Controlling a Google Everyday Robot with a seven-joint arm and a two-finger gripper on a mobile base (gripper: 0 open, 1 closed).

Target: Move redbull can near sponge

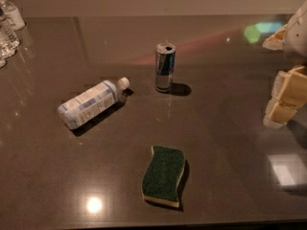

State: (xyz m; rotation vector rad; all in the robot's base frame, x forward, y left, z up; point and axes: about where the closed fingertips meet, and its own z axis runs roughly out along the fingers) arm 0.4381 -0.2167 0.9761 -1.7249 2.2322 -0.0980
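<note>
The redbull can (pixel 165 67) stands upright near the middle of the dark table (pixel 225 143), silver and blue, with its pull-tab top showing. The sponge (pixel 163 175) lies flat nearer the front edge, green side up over a pale yellow layer, well apart from the can. My gripper (pixel 285 99) hangs at the far right edge of the view, above the table, to the right of the can and clear of both things. It holds nothing that I can see.
A clear plastic water bottle (pixel 93 103) with a white cap lies on its side to the left of the can. More upright water bottles (pixel 7 28) stand at the far left back corner. A wall runs along the table's far edge.
</note>
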